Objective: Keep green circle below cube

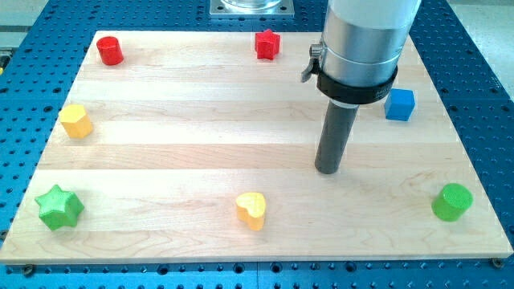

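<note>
While my tip (327, 170) rests on the wooden tabletop (201, 104) right of centre, seven blocks lie around the board's margins. Count by colour: two red, two yellow, two green, one blue.

- Red: one red cylinder (110, 50) at the view's top left; one red star (267, 44) at the top centre.
- Yellow: one yellow block (76, 120) at the left edge, shape unclear; one yellow heart (251, 210) near the bottom centre.
- Green: one green star (59, 207) at the bottom left; one green circle (451, 201) at the bottom right corner.
- Blue: one blue cube (400, 104) near the right edge, just beside the arm's metal housing.

The green circle stands upright, its long axis vertical and its round face up; it has no distinguishable heading. It lies below the blue cube, slightly further right and well apart from it.

My tip is left of both, touching no block. No pincer is fitted; the arm ends in the rod.
</note>
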